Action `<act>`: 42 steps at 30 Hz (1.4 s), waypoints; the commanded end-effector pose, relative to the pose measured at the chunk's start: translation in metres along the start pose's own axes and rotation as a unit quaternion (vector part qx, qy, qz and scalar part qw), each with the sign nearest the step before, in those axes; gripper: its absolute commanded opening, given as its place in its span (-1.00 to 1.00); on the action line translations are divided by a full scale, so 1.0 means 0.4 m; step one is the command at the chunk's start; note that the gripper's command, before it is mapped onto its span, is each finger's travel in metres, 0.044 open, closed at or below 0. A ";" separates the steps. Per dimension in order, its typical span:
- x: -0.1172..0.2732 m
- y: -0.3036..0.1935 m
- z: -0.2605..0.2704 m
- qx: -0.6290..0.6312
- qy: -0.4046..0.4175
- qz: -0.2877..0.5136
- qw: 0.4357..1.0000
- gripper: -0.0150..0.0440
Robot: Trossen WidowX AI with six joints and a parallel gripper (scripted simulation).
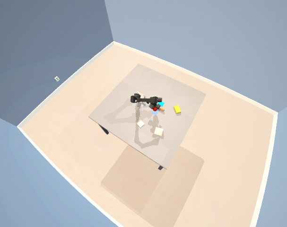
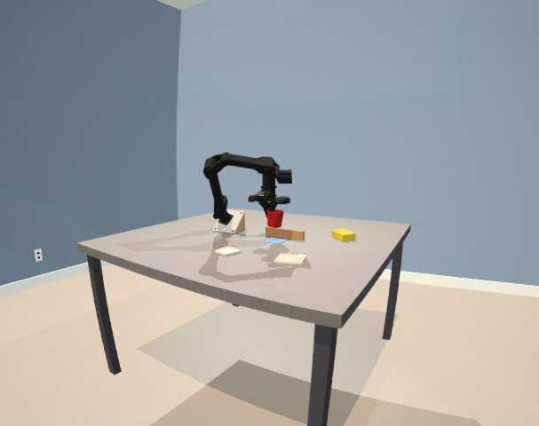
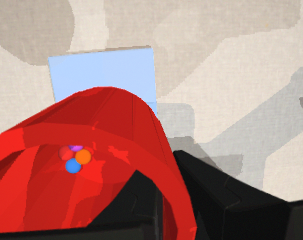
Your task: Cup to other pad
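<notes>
Tool (image 2: 272,209) is pinching the red cup (image 2: 274,217) by its rim wall, one finger inside, one outside. Cup is lifted clear of the table (image 2: 343,284), hanging over the light blue pad (image 2: 274,240) near the middle of the table, just in front of the wooden block (image 2: 285,232). Wrist view: the pad (image 3: 103,71) shows beyond the cup lip (image 3: 111,130), and the marbles (image 3: 75,157) sit bunched at the bottom, at least three or four, none out.

Handling notes:
- Cup looks thin-walled, stiff and light; most of the moving mass is probably the marbles, which roll freely.
- A one-wall rim pinch gives poor resistance to tipping. The cup could pivot in the grip if swung fast. From the wrist view it may already be tilted a bit; can't confirm from the exterior view.
- Smooth wall, likely slippery. Keep grip pressure, slow accelerations, wrist level.
- Better hold would be across the body, but this grip looks workable if motion is gentle.

Other pad: a cyan patch (image 1: 160,104) shows in the top view just beyond the tool, toward the far edge; likely the target, partly hidden by the arm (image 1: 144,99). The block lies near that route, so carry high.

Yellow block (image 2: 343,234) toward the right edge and two pale tiles (image 2: 226,250) (image 2: 289,258) toward the near edge are well apart from the route.
</notes>
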State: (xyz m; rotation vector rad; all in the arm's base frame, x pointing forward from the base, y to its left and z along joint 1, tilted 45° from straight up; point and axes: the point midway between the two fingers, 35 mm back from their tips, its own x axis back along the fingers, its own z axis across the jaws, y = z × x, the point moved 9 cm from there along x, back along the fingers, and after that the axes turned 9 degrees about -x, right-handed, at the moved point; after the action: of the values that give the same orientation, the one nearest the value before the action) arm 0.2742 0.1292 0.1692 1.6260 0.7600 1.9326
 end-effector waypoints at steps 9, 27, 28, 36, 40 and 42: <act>0.000 0.000 0.000 0.000 0.000 0.000 1.000 -0.49; 0.008 -0.098 -0.012 -0.002 0.000 0.003 1.000 -0.49; 0.008 -0.105 -0.013 -0.002 0.000 0.003 1.000 -0.49; 0.012 -0.159 -0.021 -0.003 0.000 0.003 1.000 -0.49; 0.013 -0.183 -0.024 -0.003 0.000 0.004 1.000 -0.49; 0.014 -0.196 -0.026 -0.003 0.000 0.004 1.000 -0.49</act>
State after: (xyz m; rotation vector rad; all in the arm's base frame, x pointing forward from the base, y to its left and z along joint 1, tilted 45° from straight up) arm 0.2643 0.1806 0.1254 1.6270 0.7537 1.9401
